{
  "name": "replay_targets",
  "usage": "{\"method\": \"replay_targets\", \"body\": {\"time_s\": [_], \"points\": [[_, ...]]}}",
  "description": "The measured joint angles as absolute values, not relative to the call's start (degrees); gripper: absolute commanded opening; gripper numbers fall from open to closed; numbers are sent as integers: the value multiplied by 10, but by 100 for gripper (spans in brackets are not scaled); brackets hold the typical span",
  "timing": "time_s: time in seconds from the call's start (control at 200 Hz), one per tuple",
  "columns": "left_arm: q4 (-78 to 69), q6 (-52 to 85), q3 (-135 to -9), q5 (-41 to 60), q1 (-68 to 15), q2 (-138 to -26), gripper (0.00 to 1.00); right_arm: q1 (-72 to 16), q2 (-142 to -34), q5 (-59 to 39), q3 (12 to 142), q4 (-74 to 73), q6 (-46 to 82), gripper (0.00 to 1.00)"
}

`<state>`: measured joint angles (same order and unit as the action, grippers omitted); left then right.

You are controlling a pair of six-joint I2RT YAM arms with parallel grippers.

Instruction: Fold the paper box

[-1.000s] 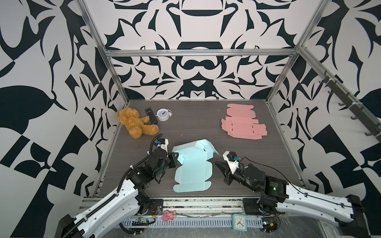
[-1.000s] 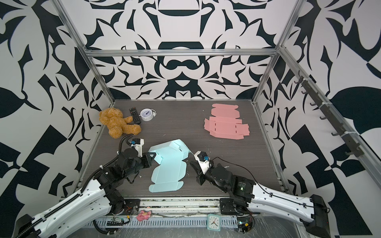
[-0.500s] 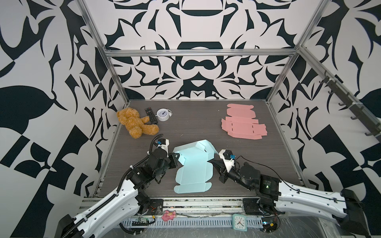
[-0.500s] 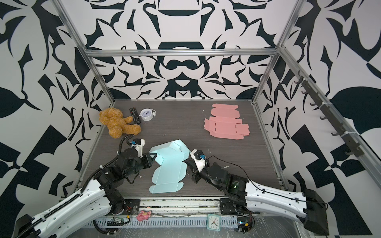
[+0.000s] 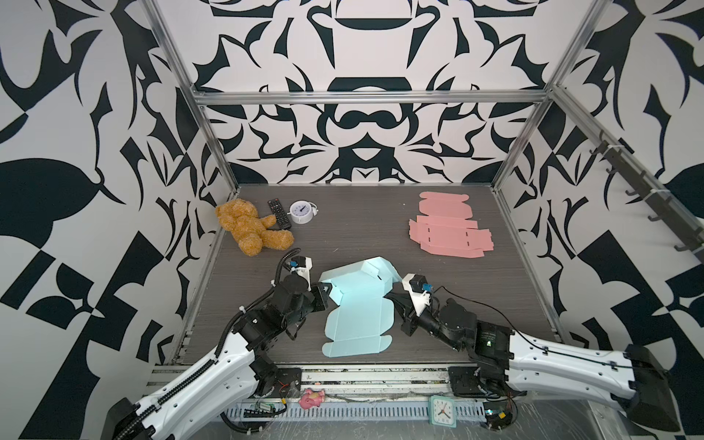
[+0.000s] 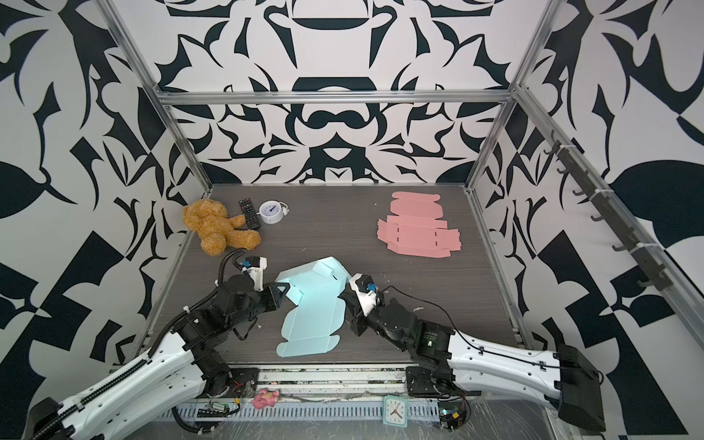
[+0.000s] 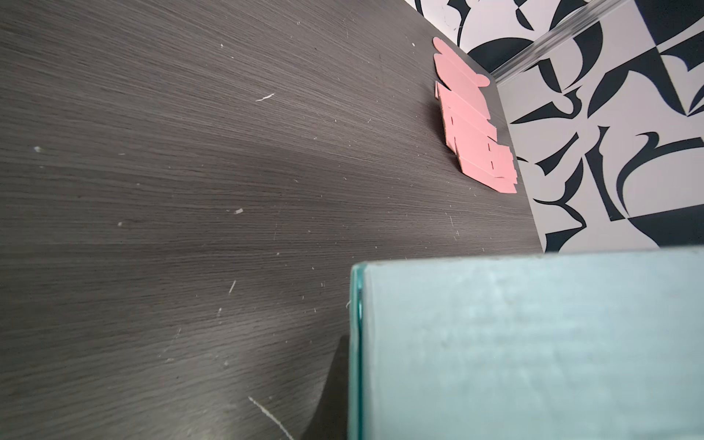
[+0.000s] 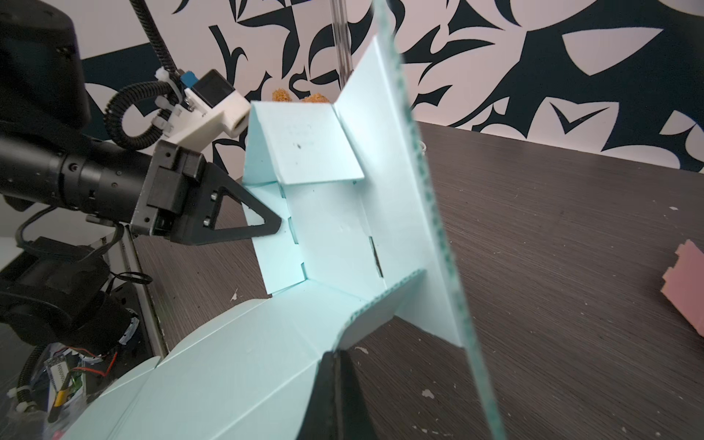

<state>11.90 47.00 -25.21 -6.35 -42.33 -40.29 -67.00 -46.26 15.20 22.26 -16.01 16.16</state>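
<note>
Blue paper box: lay between the two grippers, far panels already raised, near panels flat on the table.
Left gripper: jaws pressed together on the side flap nearest it, judging by the right wrist view.
Right gripper: fingers closed on nothing, tip against the opposite flap's base.
Step in hand: apparently raising the side walls.
Doing it well: called for pushing at the crease, a steady left pinch, and both flaps lifted evenly.

Paper box and whole tabletop are overlooked from high above in both top views. It is seen close, low, from opposite sides by the wrist views.
</note>
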Motion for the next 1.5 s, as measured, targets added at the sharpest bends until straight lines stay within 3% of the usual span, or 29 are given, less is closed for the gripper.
{"method": "replay_targets", "body": {"time_s": [0.535,1.025,1.5], "points": [[116,470,-230,-64,-422,-398,1,-670,-515,128,266,-144,161,0],[127,464,-229,-70,-417,-375,1,-670,-458,122,274,-56,146,0],[167,435,-229,-9,-314,-353,1,-670,-377,118,291,16,103,1]]}}
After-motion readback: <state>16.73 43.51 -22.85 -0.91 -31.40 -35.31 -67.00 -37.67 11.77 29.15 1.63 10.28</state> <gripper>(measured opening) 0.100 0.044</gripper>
